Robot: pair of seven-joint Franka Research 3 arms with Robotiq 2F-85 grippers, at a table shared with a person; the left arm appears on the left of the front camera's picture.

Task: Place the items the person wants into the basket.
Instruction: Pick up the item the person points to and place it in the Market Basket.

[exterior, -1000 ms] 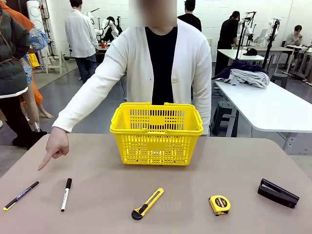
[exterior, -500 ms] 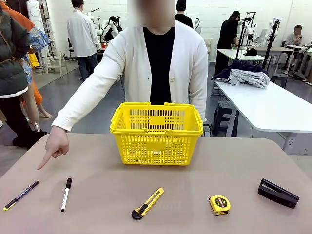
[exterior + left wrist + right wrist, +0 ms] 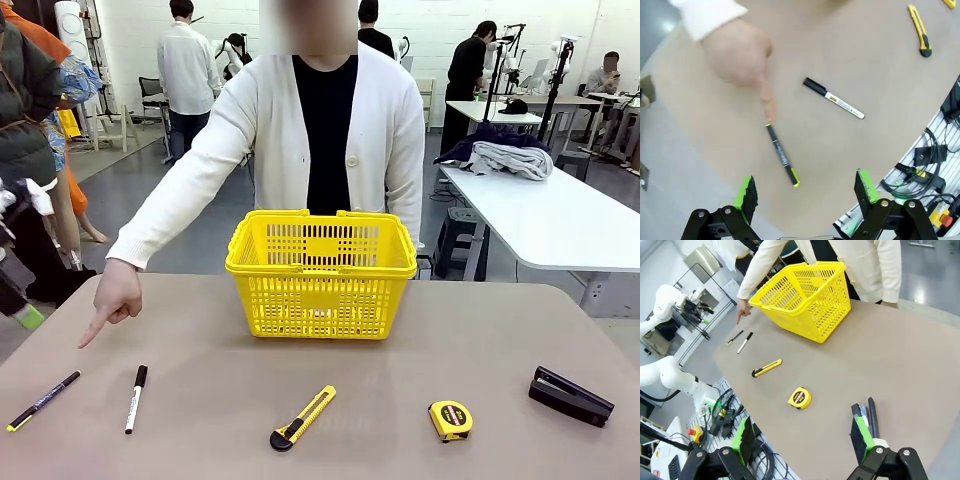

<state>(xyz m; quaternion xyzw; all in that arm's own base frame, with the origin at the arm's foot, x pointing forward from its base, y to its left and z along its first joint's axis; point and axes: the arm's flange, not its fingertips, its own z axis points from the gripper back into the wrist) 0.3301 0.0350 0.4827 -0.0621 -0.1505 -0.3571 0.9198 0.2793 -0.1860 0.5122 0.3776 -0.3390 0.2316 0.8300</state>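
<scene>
With the person's hand (image 3: 117,297) pointing at the pen (image 3: 782,155) lying flat near the counter's (image 3: 400,360) left edge, well apart from the basket (image 3: 320,300), the left tool (image 3: 806,186) (jaws spread wide, empty) should drop straddling the barrel crosswise, clear of that finger.
</scene>
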